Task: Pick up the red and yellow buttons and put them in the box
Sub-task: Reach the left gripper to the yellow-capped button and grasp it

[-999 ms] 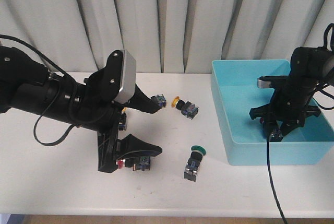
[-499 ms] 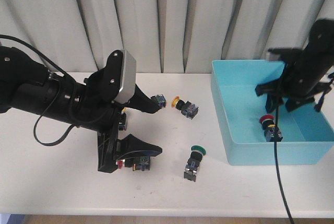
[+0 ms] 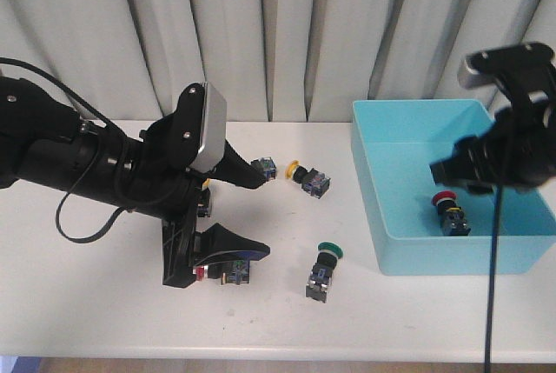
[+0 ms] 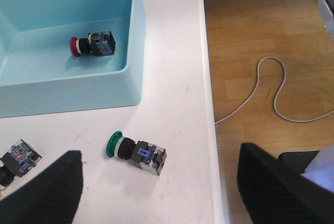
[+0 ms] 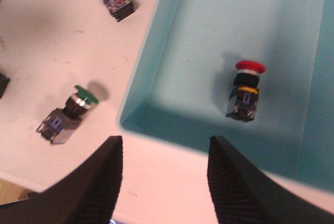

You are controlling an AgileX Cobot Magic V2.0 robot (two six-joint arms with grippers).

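Inside the box, near its front wall, lies one red button, cap toward the back; right pincer hangs above it w/ fingers apart & nothing between them, as the right wrist view shows. Left pincer is well above the surface, fingers wide apart, empty. Yellow button lies on its side between left pincer & box, apart from both. Green-capped switch sits just beside the box's front corner. Risks, as I judge them: yellow cap is round & the body lies tipped, so a squeeze off-centre could roll or flick it away; green switch is close to any path toward the box & could be grabbed by mistake or knocked; left arm is bulky & may sweep the switches under it. Hard to read: a cluster of switches beneath the left arm, a red cap peeking out, count & colours unclear; another sits at the upper fingertip, cap colour not visible.
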